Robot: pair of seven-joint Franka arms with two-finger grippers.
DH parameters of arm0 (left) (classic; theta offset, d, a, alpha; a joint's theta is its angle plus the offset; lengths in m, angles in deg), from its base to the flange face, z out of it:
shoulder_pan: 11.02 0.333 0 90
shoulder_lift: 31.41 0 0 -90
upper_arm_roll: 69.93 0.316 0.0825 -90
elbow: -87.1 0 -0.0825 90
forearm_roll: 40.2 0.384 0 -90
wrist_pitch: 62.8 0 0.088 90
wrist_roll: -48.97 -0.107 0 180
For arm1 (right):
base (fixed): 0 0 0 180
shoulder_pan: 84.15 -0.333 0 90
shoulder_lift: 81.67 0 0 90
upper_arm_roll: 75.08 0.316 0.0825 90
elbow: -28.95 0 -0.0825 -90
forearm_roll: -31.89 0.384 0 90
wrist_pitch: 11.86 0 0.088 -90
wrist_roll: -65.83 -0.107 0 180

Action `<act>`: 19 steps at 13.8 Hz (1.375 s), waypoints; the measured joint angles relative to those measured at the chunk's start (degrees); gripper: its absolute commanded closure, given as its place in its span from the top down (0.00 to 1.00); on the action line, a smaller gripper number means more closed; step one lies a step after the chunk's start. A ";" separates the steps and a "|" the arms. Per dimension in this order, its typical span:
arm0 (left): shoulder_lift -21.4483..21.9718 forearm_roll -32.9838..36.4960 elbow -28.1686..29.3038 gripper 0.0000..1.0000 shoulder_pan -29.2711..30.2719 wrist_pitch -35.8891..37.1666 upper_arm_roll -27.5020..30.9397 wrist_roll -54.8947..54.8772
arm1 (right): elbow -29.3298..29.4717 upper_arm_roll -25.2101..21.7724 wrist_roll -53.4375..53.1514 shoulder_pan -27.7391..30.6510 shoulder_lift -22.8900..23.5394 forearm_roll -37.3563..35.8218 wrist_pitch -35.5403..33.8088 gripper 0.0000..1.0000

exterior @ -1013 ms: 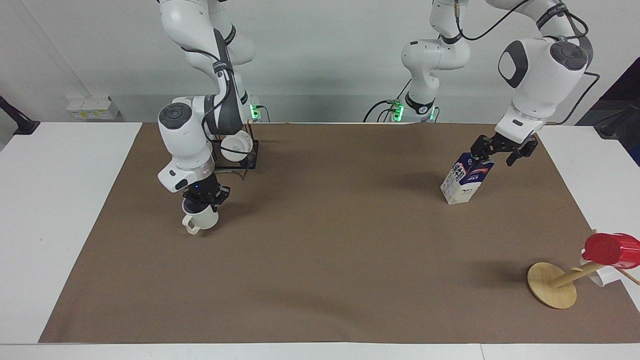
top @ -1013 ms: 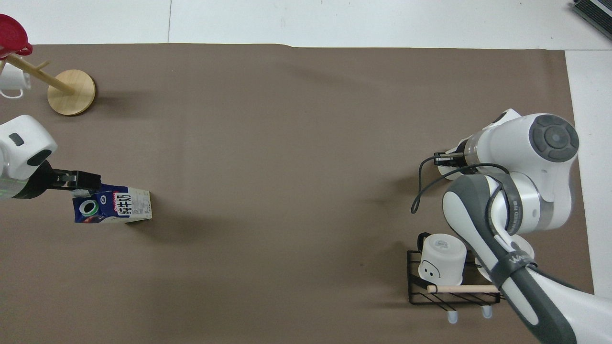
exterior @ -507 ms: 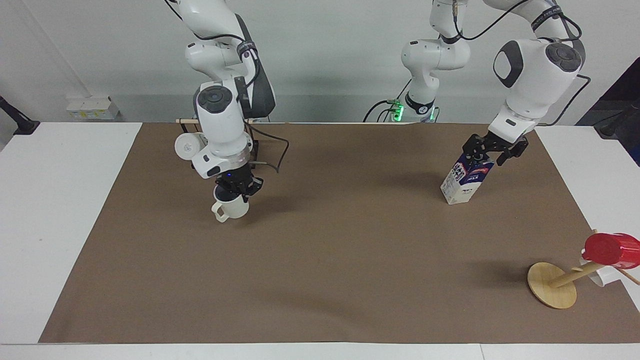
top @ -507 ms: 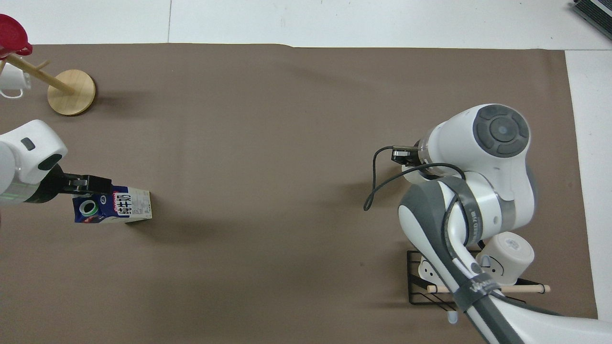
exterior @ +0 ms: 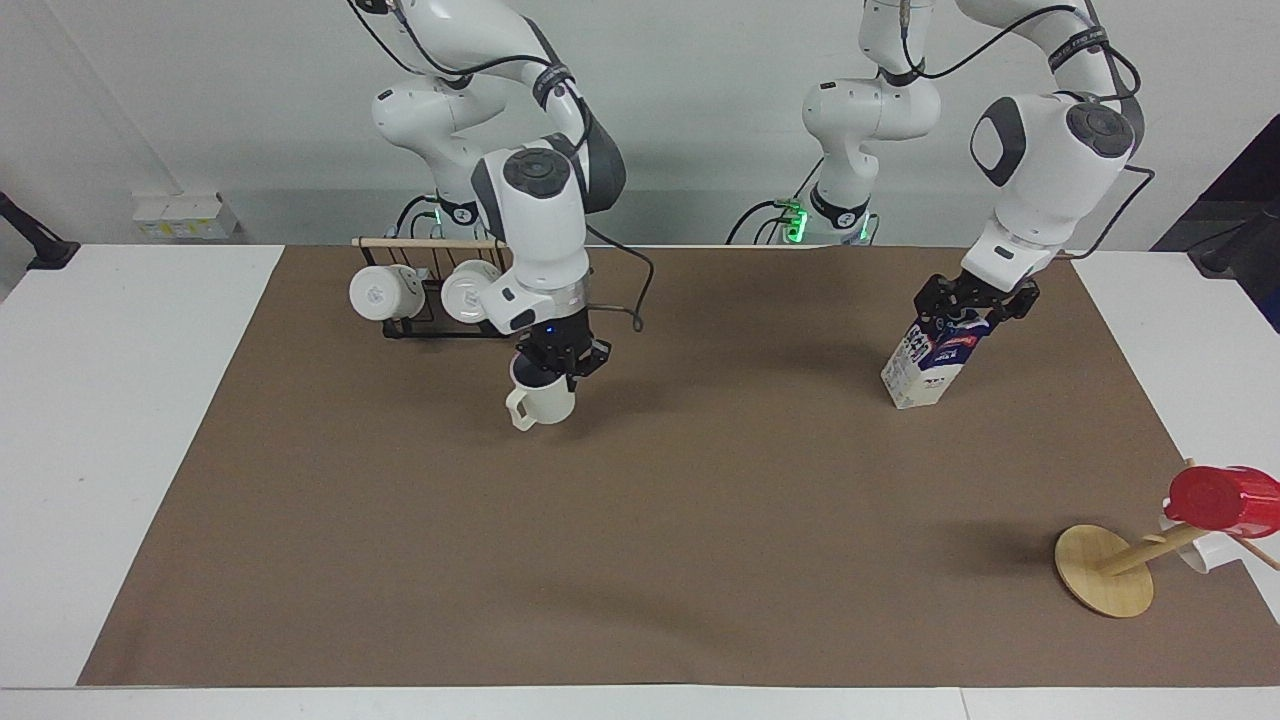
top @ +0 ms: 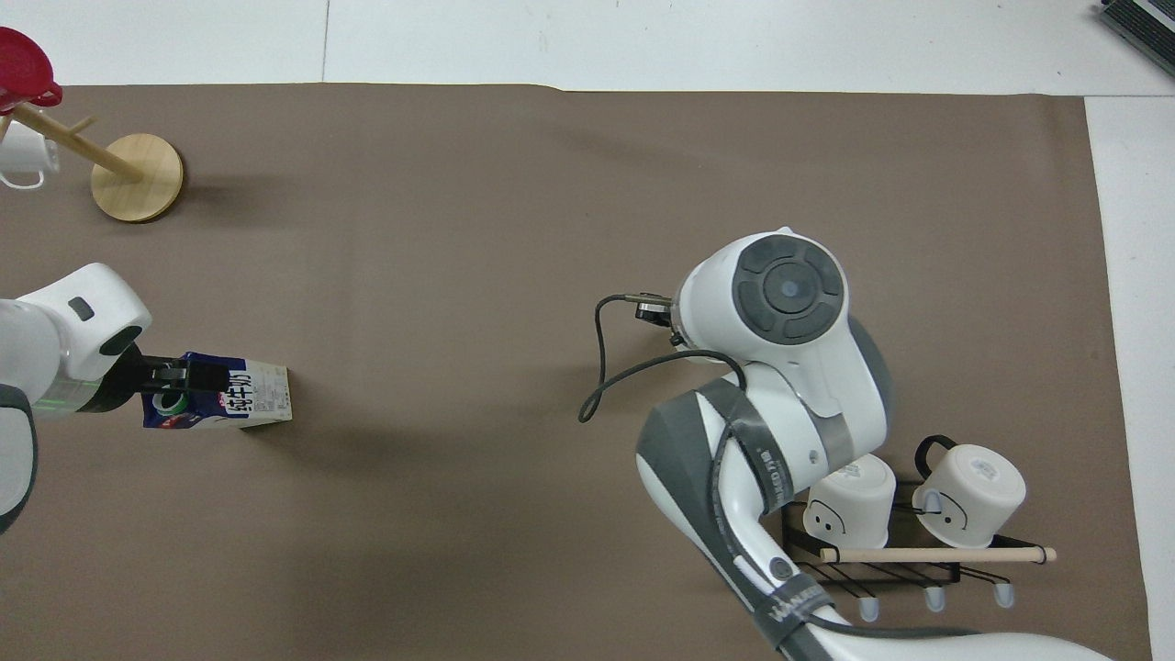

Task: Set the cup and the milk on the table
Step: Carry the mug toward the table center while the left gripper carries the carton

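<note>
The cup [exterior: 545, 402], a small cream-white mug with its handle toward the right arm's end, hangs from my right gripper [exterior: 553, 368]. The gripper is shut on the cup's rim and holds it low over the brown mat [exterior: 700, 520] of the table [exterior: 100, 400], near the mat's middle. In the overhead view my right arm hides both. The milk [exterior: 930, 365] stands on the mat toward the left arm's end and also shows in the overhead view [top: 248, 397]. My left gripper [exterior: 968, 305] is open at the carton's top, fingers on either side of it, as the overhead view [top: 188, 376] also shows.
A black wire rack [exterior: 430, 330] with two white mugs [exterior: 375, 292] [exterior: 468, 292] stands near the right arm's base. An upright wooden stand [exterior: 1105, 570] with a red cup [exterior: 1220, 497] and a white mug [exterior: 1195, 550] sits at the left arm's end, farther from the robots.
My right gripper has carried the cup from beside the rack toward the mat's middle. My left gripper has moved slightly lower at the carton's top. The milk has not moved.
</note>
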 measured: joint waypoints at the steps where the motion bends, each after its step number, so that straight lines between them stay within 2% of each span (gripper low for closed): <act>1: 0.17 0.00 0.02 0.46 0.00 0.00 0.00 0.00 | 1.41 0.03 -1.71 -1.24 1.68 0.00 0.03 0.00; 3: 0.33 0.00 0.07 0.30 0.00 0.02 0.00 0.00 | 4.90 0.04 -5.19 -3.73 5.56 0.00 0.25 0.00; 4: 0.38 0.00 0.07 0.28 0.00 0.03 0.00 0.00 | 6.89 0.05 -6.85 -4.81 7.61 0.00 0.31 0.00; 6: 0.43 0.00 -0.03 0.28 0.00 0.11 0.02 0.00 | 9.69 0.22 -8.37 -6.12 10.85 0.00 1.52 0.00; 8: 0.42 0.00 -1.13 0.28 0.01 0.57 0.10 0.00 | 10.32 0.41 -8.48 -6.72 12.16 0.00 3.74 0.00; 12: -0.68 -0.05 -8.56 0.28 0.00 6.66 -0.05 0.79 | 10.16 0.50 -8.48 -7.86 13.64 0.00 3.96 0.00; 14: -1.27 -0.29 -10.01 0.28 -0.16 8.10 -0.34 3.16 | 9.97 0.50 -8.48 -7.81 14.06 0.05 3.96 0.00; 15: -1.50 -0.49 -10.17 0.28 -0.55 8.38 -0.56 4.75 | 9.93 0.50 -8.50 -7.77 14.12 0.40 3.96 0.07; 17: -1.69 -0.65 -10.30 0.26 -2.58 8.64 -0.70 8.26 | 9.92 0.49 -8.51 -7.75 14.12 1.42 3.96 0.72; 18: -1.69 -0.68 -10.50 0.26 -3.99 8.81 -0.76 10.41 | 9.93 0.49 -8.52 -7.74 14.12 1.48 3.96 1.00; 19: -1.69 -0.70 -10.83 0.26 -5.47 8.98 -0.82 12.52 | 9.97 0.49 -8.54 -7.74 14.12 1.48 3.96 1.00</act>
